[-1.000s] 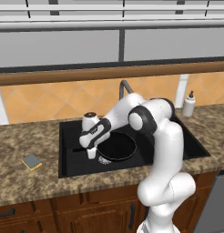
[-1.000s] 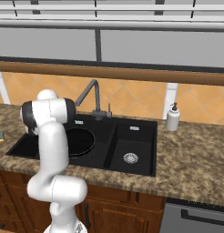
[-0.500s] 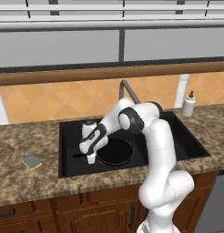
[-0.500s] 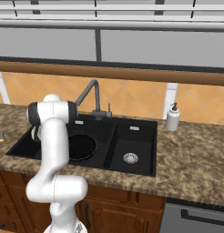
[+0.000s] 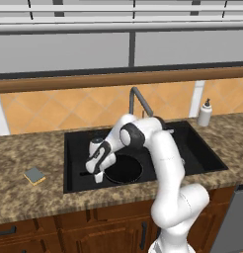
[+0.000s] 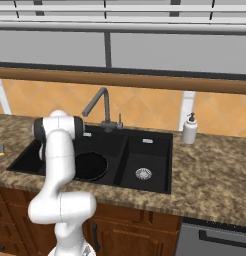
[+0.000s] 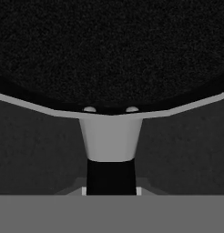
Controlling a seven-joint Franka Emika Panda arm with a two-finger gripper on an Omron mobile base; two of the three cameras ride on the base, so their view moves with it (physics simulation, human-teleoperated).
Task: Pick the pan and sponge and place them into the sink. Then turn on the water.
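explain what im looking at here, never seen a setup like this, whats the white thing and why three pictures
The white thing is a robot arm on a movable base in a simulated kitchen. Two pictures come from cameras behind it, on its left and right; the third looks along its hand. Its end effector is shut on the handle of the pan, a round black frying pan now down in the large basin of the black sink. The hand view shows the pan up close, with its handle running back toward the camera. The sponge lies on the speckled counter, left of the sink. A faucet and a white soap bottle stand behind.
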